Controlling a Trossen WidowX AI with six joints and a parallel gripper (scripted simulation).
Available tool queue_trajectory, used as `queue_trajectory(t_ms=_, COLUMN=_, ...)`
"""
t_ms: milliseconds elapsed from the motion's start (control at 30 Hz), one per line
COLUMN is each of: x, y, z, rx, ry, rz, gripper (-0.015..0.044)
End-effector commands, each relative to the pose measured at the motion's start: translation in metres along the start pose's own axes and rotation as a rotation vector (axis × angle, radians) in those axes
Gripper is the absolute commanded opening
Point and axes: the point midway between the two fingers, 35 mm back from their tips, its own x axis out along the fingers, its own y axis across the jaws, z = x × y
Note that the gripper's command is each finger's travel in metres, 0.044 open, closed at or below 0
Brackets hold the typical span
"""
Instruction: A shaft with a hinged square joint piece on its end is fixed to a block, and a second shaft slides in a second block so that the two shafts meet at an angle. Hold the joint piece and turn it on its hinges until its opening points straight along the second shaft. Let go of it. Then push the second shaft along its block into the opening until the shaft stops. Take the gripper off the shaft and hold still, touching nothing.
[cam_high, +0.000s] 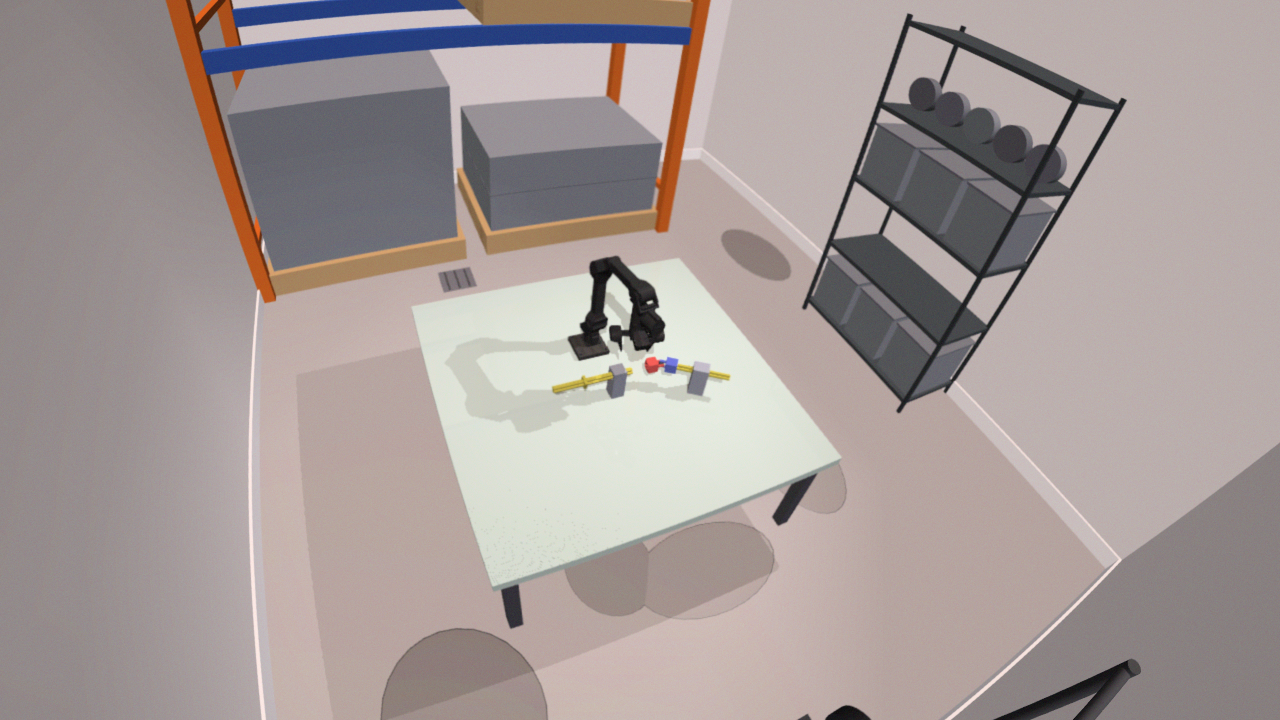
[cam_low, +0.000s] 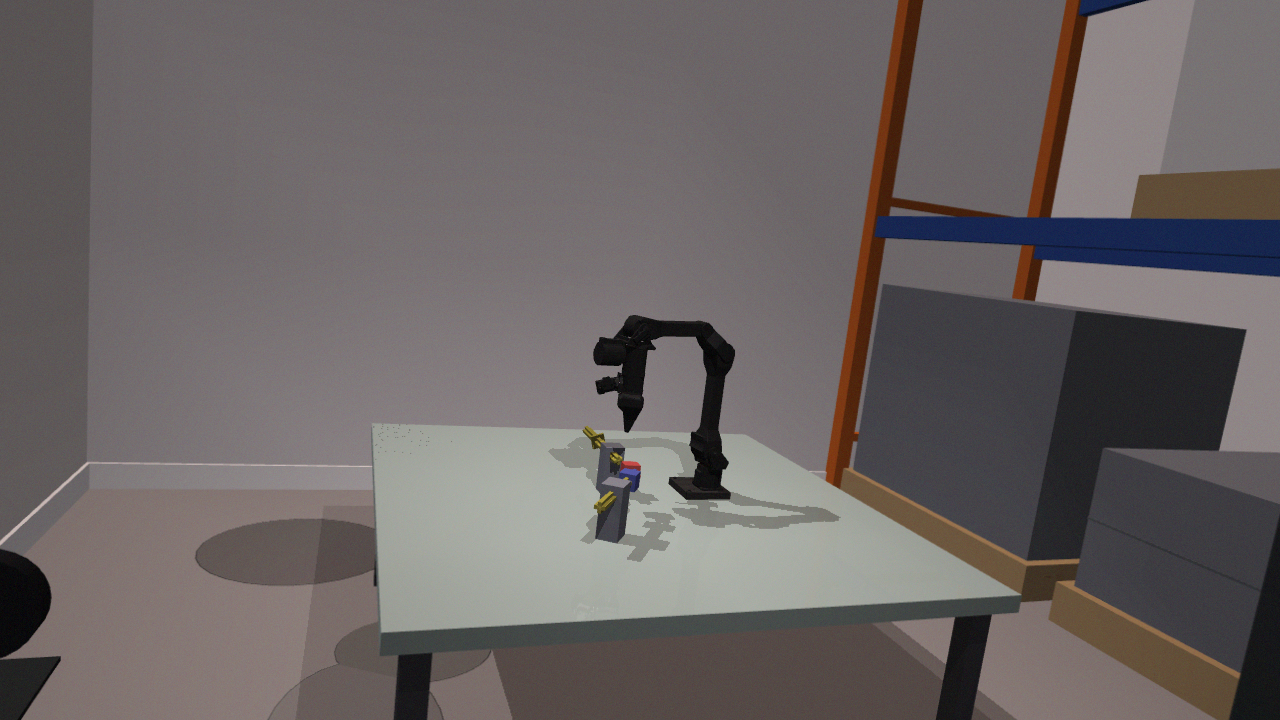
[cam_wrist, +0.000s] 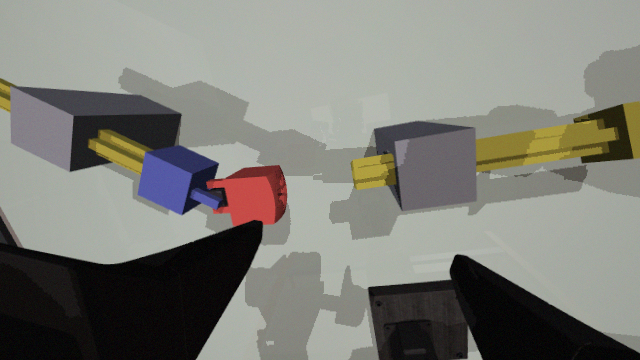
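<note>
The red joint piece (cam_high: 651, 364) (cam_low: 630, 465) (cam_wrist: 252, 197) hangs by its hinge on the blue end piece (cam_high: 671, 365) (cam_wrist: 170, 180) of the first shaft (cam_wrist: 122, 150). That shaft passes through the fixed block (cam_high: 699, 380) (cam_low: 612, 517) (cam_wrist: 42, 127). The red piece's opening side faces roughly toward the second shaft (cam_high: 572, 385) (cam_wrist: 372, 171); its exact angle is unclear. The second shaft's tip sticks a little out of its block (cam_high: 616, 383) (cam_wrist: 437, 170), with a gap to the red piece. My gripper (cam_high: 631, 345) (cam_low: 628, 428) (cam_wrist: 355, 246) is open and empty, above and on the arm-base side of the shafts.
The shaft blocks stand on the pale table (cam_high: 626, 483) (cam_low: 501, 564). The arm's base (cam_high: 588, 346) (cam_low: 699, 488) (cam_wrist: 420, 295) is on the same table. A crosspiece (cam_high: 585, 382) (cam_wrist: 631, 131) sits on the second shaft, beyond its block. Racks and shelving stand away from the table.
</note>
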Motion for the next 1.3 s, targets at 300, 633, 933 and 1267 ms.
queue_trajectory(t_ms=300, x=0.006, y=0.0, z=-0.001, rx=0.377, ry=0.009, rz=0.005, gripper=0.044)
queue_trajectory(t_ms=633, x=0.01, y=-0.001, z=-0.001, rx=0.676, ry=0.012, rz=0.008, gripper=0.044)
queue_trajectory(t_ms=933, x=0.013, y=-0.001, z=-0.001, rx=0.944, ry=0.017, rz=0.011, gripper=0.044)
queue_trajectory(t_ms=1267, x=0.016, y=-0.001, z=-0.001, rx=1.243, ry=0.023, rz=0.012, gripper=0.044)
